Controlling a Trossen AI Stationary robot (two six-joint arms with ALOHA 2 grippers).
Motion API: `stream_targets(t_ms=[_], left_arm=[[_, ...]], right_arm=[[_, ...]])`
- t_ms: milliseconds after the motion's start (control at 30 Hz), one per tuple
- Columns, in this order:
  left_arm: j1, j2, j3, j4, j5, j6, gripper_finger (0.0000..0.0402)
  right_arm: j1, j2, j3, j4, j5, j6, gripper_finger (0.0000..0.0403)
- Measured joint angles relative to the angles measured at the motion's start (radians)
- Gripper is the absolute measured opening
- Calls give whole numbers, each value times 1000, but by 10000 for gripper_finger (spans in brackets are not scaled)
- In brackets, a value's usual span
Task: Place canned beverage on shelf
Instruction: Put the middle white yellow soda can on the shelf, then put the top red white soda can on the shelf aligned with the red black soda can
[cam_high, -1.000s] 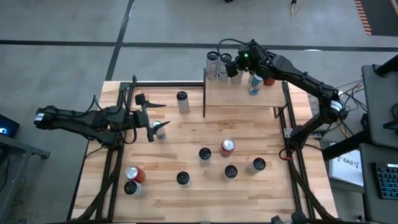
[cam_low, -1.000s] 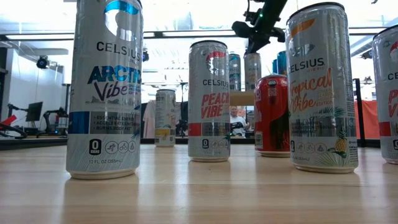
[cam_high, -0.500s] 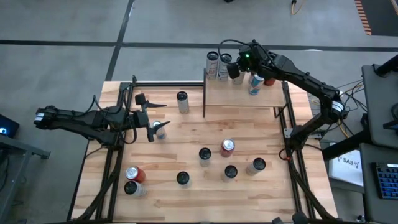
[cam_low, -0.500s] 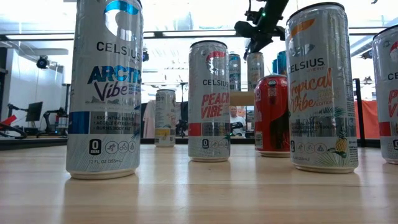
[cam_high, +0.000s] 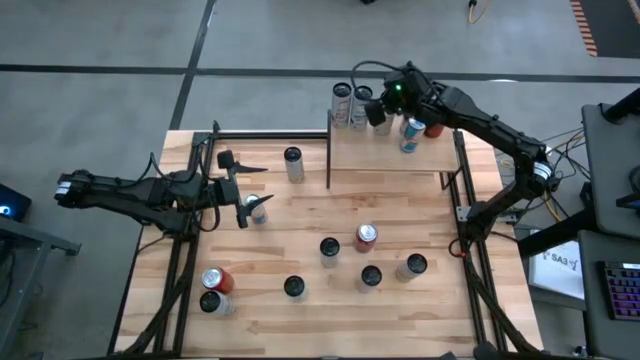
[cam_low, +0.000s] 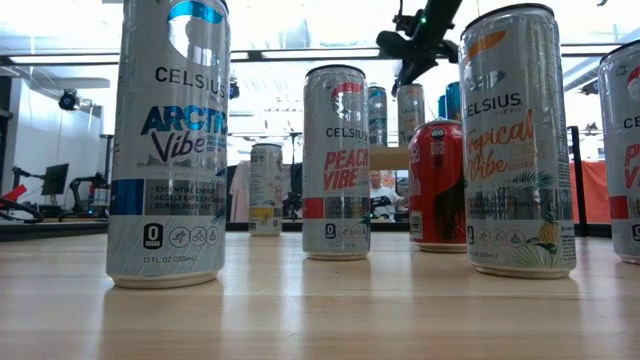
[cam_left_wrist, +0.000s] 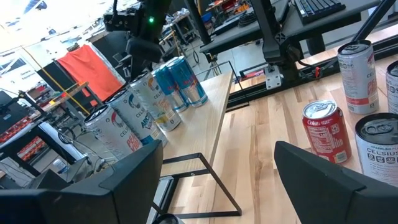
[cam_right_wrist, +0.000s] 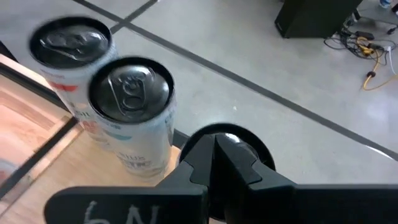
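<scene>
The right gripper hangs over the cans at the shelf back edge, fingers together – the left gripper waits apart, holding nothing.

A grey concrete floor crossed by dark seam lines surrounds the plank table — a desk with a keyboard stands at its right. Beyond, a bright workshop: ceiling lights, cluttered benches, a red cloth — and a person seated far back.
</scene>
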Motion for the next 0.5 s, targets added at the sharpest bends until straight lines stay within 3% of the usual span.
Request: stream_targets(t_ms=[300,500], left_arm=[[0,0,0,-2,0,-29,292],[0,0,0,-53,0,-142,292]], right_arm=[[89,-26,53,1,5,-18,9],[206,-53,60,-36,5,-23,9]])
